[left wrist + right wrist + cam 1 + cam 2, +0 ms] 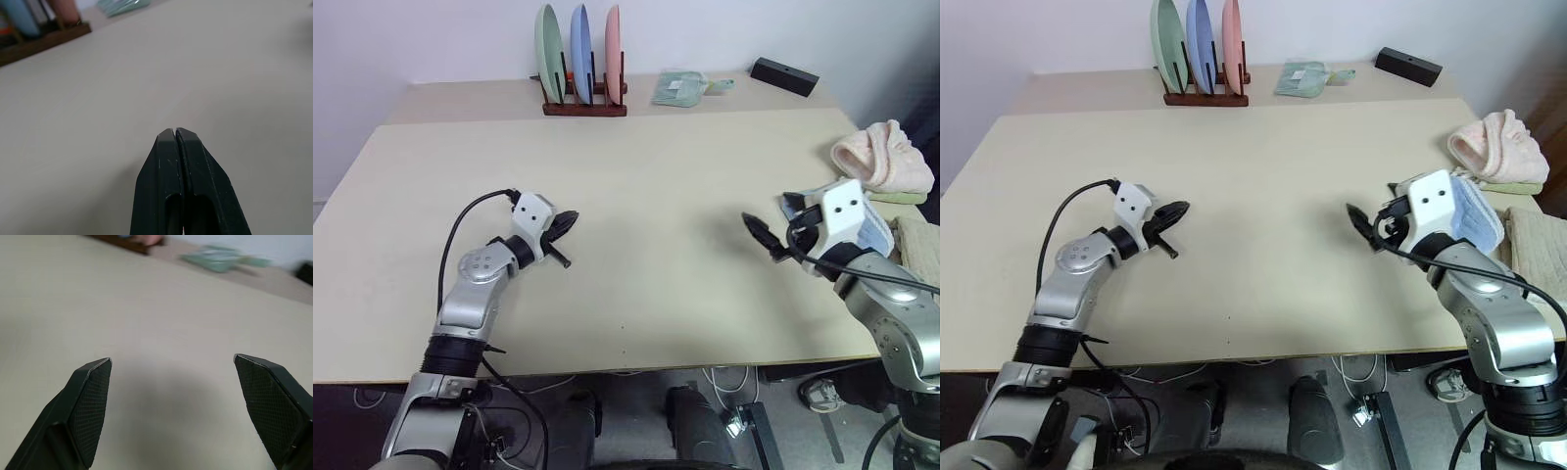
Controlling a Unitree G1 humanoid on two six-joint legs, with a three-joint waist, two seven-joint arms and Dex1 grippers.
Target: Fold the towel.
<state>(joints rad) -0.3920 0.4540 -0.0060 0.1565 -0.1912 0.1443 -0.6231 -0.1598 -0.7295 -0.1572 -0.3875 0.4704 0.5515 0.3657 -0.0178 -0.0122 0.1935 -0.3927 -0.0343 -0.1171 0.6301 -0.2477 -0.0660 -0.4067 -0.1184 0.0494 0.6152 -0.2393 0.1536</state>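
- In the head views, my left gripper (566, 223) sits left of centre over the bare table (646, 186); its wrist view shows the two fingers (164, 186) pressed flat together, clenched on nothing.
- My right gripper (762, 233) hangs at right centre over the table; its wrist view shows the fingers (90, 401) spread wide apart with only tabletop between them, released.
- The towel (1479, 217) lies at the right edge, largely hidden behind my right wrist; the right eye view gives more of its light blue cloth than the left eye view does.
- A pink bundle (884, 157) sits just above it, on the right.
- At the top, a rack of plates (579, 59), a pale green dustpan (683, 88) and a black box (784, 75).
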